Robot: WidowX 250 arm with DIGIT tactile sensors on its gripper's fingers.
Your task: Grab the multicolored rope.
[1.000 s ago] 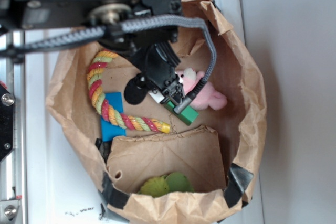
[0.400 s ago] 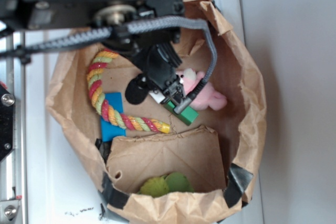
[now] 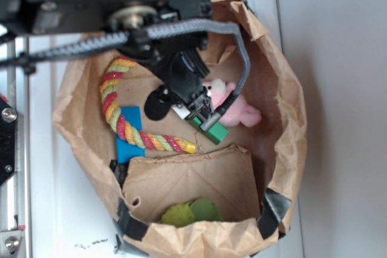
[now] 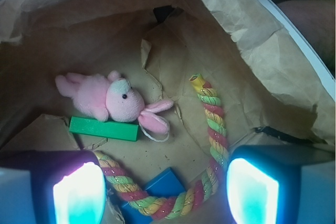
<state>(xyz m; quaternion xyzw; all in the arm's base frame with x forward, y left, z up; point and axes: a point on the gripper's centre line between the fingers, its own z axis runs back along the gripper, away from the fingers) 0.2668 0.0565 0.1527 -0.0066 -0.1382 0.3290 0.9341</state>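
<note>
My black gripper (image 4: 155, 187) hangs with jaws wide apart over the twisted red, yellow and green rope (image 4: 210, 145) curving along the crumpled brown paper bag (image 4: 247, 40) floor. I risk pinching the flat blue block (image 4: 163, 184) underneath instead.

brown paper bag (image 3: 284, 125) on white surface (image 3: 42, 173), holding multicolored rope (image 4: 212, 129), pink bunny (image 4: 113, 100), green block (image 4: 102, 128), blue block (image 4: 165, 184)

The multicolored rope (image 4: 210, 145) is a thick twisted cord of red, yellow, pale green and pink strands, lying flat in a C-shaped curve. It sits low in the wrist view, between the gripper's (image 4: 165, 190) spread fingers, its bend seemingly just below them, one yellow-tipped end reaching forward of the right finger.
</note>
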